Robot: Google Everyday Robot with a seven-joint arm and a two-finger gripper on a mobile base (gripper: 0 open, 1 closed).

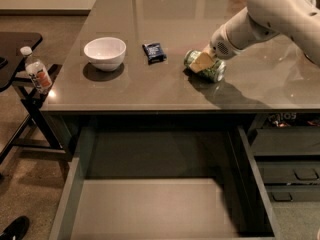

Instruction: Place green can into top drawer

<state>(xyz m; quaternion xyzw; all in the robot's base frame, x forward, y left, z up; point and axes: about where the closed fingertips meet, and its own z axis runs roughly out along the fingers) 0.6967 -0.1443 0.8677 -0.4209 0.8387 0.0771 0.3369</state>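
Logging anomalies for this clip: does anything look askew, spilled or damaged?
Only the green can stands out: it lies on its side on the desk, with the tool down over it. No spill shows, and the white bowl sits upright.

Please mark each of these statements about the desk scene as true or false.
1. The can lies on its side on the desk. True.
2. The drawer is shut. False: the drawer stands open below the desk.
3. The packet lies between the bowl and the can. True.
4. The gripper hovers over the bowl. False: the gripper is at the can, well to the right of the bowl.
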